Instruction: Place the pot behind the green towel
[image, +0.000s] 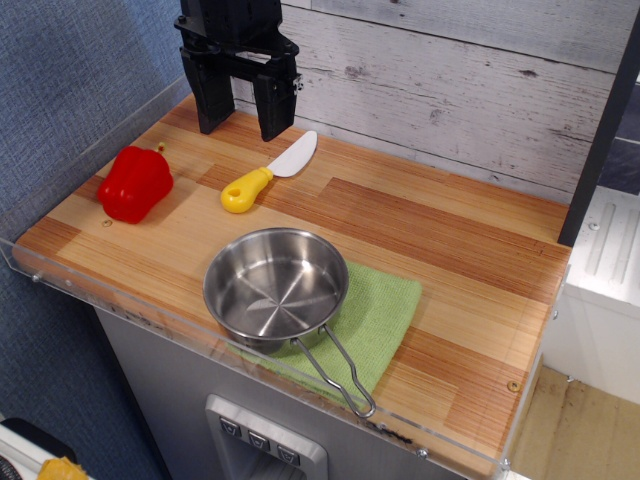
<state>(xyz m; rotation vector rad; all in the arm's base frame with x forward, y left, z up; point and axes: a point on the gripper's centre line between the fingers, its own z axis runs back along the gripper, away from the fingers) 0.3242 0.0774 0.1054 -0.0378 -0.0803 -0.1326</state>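
The pot (275, 285) sits low in the frame, left of centre, resting on the left part of the green towel (380, 318), its wire handle (338, 372) reaching toward the lower edge of the bench (450, 240). At the upper left the tool (240, 112) hangs released, fingers apart and grasping nothing. A knife (268, 174) lies just below it; a red pepper (134, 183) sits at the left.

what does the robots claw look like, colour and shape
The claw is all black, blocky, hard-edged plastic or metal: a boxy body at the top edge of the picture with two thick, flat rectangular fingers below it. A small pale patch shows on one side. No cables or legible markings visible.
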